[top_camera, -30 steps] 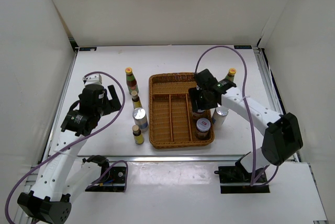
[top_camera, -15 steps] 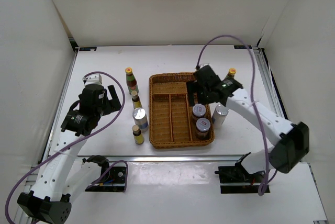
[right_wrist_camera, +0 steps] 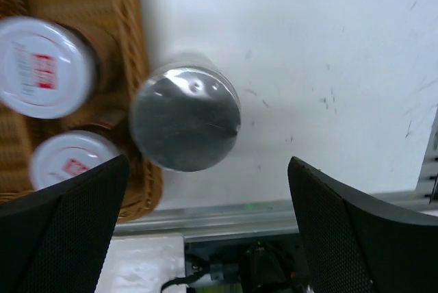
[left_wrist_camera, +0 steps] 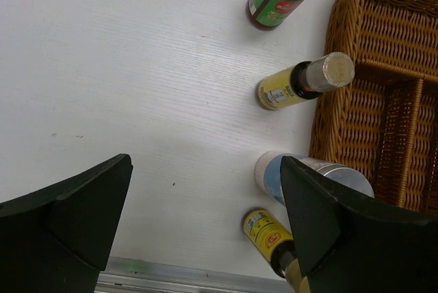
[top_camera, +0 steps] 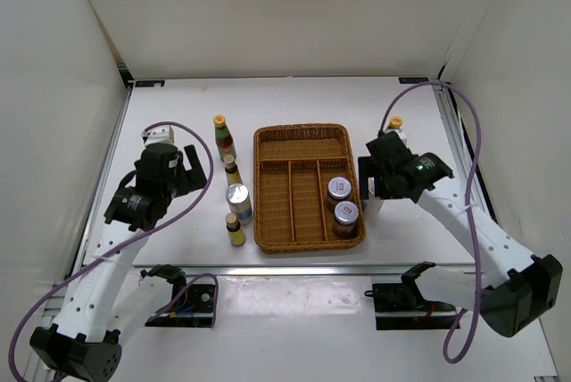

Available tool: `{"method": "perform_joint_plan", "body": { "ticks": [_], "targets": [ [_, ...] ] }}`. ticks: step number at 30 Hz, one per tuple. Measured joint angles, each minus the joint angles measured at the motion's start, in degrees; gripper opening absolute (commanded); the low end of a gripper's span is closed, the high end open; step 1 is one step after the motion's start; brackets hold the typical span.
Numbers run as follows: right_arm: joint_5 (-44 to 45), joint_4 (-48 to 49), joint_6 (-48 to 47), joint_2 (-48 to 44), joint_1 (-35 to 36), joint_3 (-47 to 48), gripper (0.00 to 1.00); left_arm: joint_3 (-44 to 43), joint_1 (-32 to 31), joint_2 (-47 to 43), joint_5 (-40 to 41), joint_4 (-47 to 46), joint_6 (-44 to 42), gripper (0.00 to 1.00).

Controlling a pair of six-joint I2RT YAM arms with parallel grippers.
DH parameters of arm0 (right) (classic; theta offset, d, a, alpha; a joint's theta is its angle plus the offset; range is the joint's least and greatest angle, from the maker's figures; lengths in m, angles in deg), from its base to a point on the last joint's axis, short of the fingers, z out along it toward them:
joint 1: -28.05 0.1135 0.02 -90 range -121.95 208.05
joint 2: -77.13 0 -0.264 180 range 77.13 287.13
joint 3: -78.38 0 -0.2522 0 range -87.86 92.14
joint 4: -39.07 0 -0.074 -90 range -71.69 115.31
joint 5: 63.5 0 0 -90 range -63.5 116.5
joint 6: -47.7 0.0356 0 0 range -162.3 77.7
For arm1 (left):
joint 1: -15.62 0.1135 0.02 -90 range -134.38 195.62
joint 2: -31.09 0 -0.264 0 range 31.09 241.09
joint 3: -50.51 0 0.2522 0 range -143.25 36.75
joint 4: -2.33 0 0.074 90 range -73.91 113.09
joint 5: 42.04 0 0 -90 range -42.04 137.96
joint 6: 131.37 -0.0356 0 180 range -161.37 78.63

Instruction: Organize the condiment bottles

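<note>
- We find the left gripper (left_wrist_camera: 203,170) with its jaws spread wide and nothing between them. It hangs over bare table (left_wrist_camera: 123,67) at the left of the overhead frame.
- The right gripper (right_wrist_camera: 207,163) is likewise wide apart and holds nothing. A silver-lidded jar (right_wrist_camera: 185,118) stands upright beneath it, clear of both fingers, just beside the right wall of the wicker tray (top_camera: 303,129).
- In the tray's rightmost compartment, toward the lower right, two jars stand upright close together: the upper jar (top_camera: 338,188) and the lower jar (top_camera: 345,213).
- Left of the tray we note an upright column, top to bottom: a sauce bottle (top_camera: 224,137), a small brown bottle (top_camera: 232,170), a blue-labelled jar (top_camera: 237,201) and a second brown bottle (top_camera: 235,228).
- A second sauce bottle (top_camera: 393,126) stands right of the tray, above the right gripper in the frame.
</note>
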Motion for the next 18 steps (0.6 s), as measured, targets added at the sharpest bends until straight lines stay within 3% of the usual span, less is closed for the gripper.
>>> {"method": "perform_joint_plan", "body": {
  "ticks": [6,15,18],
  "targets": [
    [-3.4,1.9,0.9,0.6,-3.7,-8.8,0.98,0.0,0.0,0.5,0.0,0.0,0.0,1.0],
    [-6.7,9.2,1.5,0.7,-6.1,-9.6,0.93,0.0,0.0,3.4,0.0,0.0,-0.2,1.0],
    [-7.3,10.7,1.5,1.6,-6.8,-9.6,0.84,0.0,0.0,3.5,0.0,0.0,-0.2,1.0]
  ]
}}
